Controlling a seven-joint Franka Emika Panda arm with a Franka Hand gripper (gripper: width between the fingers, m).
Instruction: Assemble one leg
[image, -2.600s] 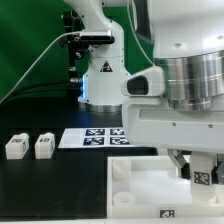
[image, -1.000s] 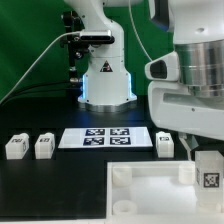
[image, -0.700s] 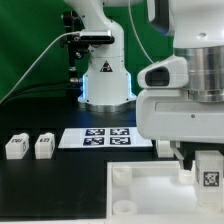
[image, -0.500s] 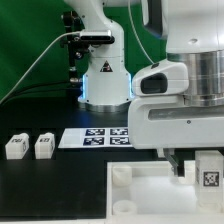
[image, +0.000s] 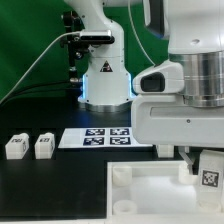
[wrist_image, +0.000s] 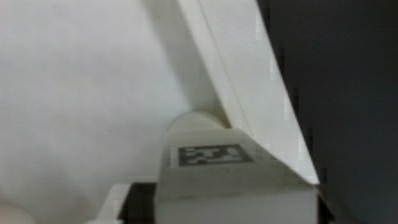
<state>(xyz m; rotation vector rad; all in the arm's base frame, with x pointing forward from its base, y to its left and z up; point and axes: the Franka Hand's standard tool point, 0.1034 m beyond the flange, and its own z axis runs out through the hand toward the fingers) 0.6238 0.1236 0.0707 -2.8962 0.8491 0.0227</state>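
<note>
A white leg (image: 211, 173) with a square tag stands upright at the near right corner of the large white tray (image: 150, 197). My gripper (image: 203, 168) is down around it and appears shut on it; one dark finger (image: 187, 156) shows beside the leg. In the wrist view the tagged leg (wrist_image: 214, 165) sits between the jaws, against the tray's rim (wrist_image: 231, 70). Two more legs (image: 15, 146) (image: 43, 146) lie on the black table at the exterior view's left.
The marker board (image: 95, 138) lies flat behind the tray. The arm's white base (image: 104, 80) stands at the back, with cables to its left. The arm's large wrist body (image: 185, 110) hangs over the tray's right side.
The arm's body has shifted toward the exterior view's right, and a loose leg now shows beneath it beside the marker board. The held leg has stayed at the tray's corner.
</note>
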